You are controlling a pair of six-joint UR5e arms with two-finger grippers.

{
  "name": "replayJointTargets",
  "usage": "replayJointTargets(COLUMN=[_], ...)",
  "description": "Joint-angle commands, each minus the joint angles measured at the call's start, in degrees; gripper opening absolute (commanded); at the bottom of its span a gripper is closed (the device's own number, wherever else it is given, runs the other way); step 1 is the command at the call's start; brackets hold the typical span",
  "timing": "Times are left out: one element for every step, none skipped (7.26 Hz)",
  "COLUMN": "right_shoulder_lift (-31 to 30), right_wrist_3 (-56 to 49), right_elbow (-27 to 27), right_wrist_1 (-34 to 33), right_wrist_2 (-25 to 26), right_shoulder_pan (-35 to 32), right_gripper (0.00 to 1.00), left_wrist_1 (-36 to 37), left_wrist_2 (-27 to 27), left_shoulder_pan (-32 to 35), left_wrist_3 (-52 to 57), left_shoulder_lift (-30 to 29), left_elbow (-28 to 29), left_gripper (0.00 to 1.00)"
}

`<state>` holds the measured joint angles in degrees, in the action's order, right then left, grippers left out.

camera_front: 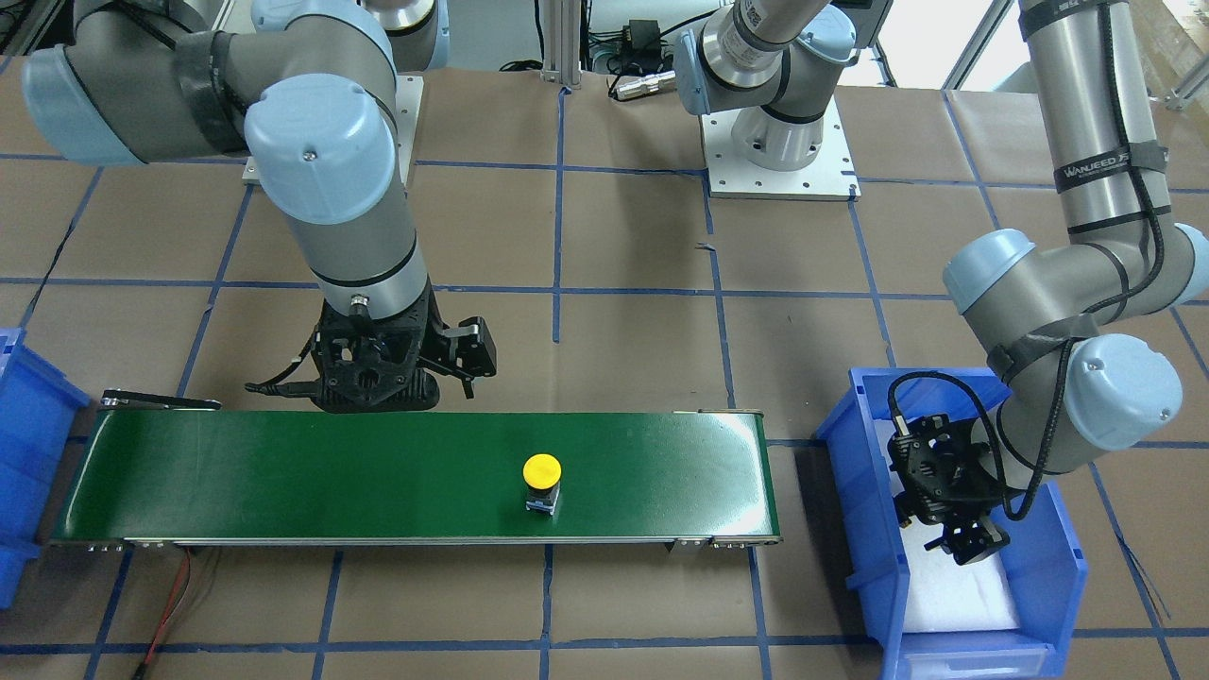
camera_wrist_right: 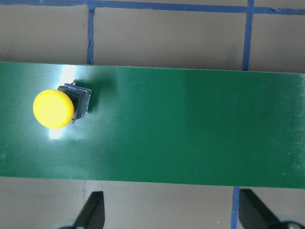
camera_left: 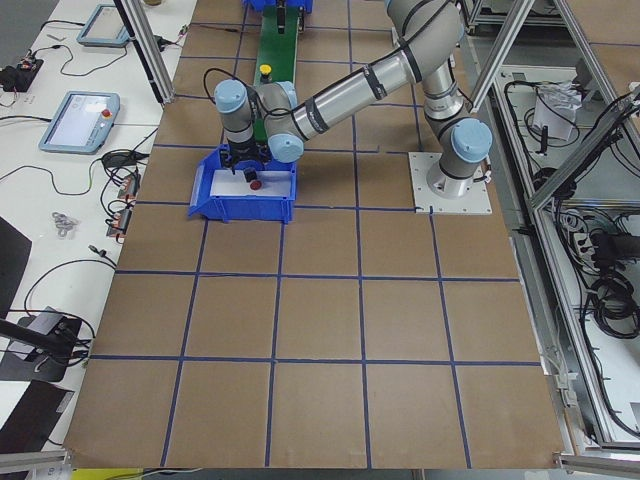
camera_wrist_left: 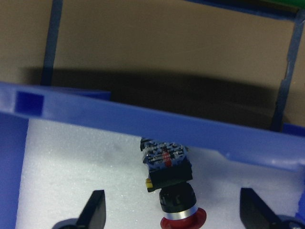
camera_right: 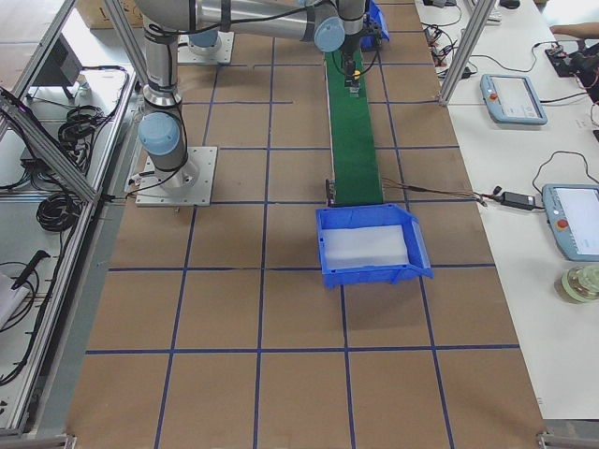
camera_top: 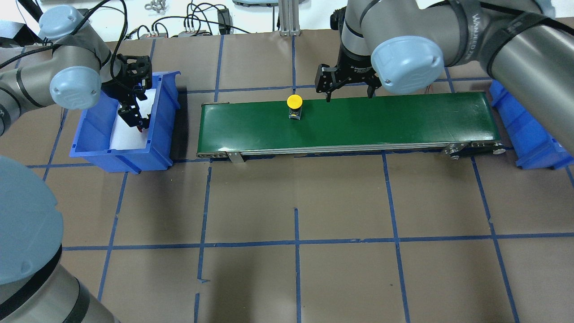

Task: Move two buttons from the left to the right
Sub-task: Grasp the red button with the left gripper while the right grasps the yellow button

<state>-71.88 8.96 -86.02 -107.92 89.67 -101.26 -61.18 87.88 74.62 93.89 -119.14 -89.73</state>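
Note:
The yellow-capped button [camera_front: 542, 477] stands upright on the green conveyor belt [camera_front: 283, 472], left of the belt's middle in the overhead view [camera_top: 294, 105]; it also shows in the right wrist view [camera_wrist_right: 57, 107]. My right gripper [camera_top: 350, 92] is open and empty, above the belt's far edge, to the right of that button and apart from it. The red-capped button [camera_wrist_left: 171, 186] lies on its side on the white foam in the left blue bin [camera_top: 121, 152]. My left gripper [camera_wrist_left: 174, 214] is open inside that bin, its fingers either side of the red button without touching it.
A second blue bin [camera_top: 529, 134] sits at the belt's right end; it holds only a white foam liner in the right side view [camera_right: 370, 248]. Both arm bases stand on white plates behind the belt. Brown table with a blue tape grid lies all around.

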Motion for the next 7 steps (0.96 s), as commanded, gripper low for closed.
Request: replayJointTargets(right_shoulder_lift=[3.5,4.6,5.5,6.6,8.0,8.9,9.4], right_wrist_3=[5.5,7.1,8.0,9.6,9.9,9.9,9.9], right_elbow=[1.6,1.8,1.8,3.0,4.8,5.4,5.6], right_wrist_1=[-1.7,-2.0,-4.1,-4.5,-4.3,-4.5,-4.6], right_wrist_2=[0.1,-0.1,0.0,0.0,0.1,0.3,0.4], right_shoulder_pan=[-1.0,-1.0,-2.0,-2.7,-3.0,-4.3,-4.5], right_gripper=[1.00,1.00,1.00,1.00,1.00,1.00,1.00], left_wrist_1=[2.6,3.3,4.0,4.0,4.1,4.2,4.2], left_wrist_2=[-0.4,-0.4,-0.4,-0.4,-0.5,-0.5,-0.5], left_shoulder_pan=[-0.1,0.1,0.2,0.5,0.5,0.7,1.1], left_wrist_3=[-0.2,-0.4,-1.3,-2.2,-2.3,-2.4,-3.2], left_shoulder_lift=[-2.3,-3.0,-3.2,-3.6,-3.7,-3.7,-3.7], left_elbow=[0.2,0.3,0.1,0.0,-0.1,-0.2,-0.2], left_gripper=[1.00,1.00,1.00,1.00,1.00,1.00,1.00])
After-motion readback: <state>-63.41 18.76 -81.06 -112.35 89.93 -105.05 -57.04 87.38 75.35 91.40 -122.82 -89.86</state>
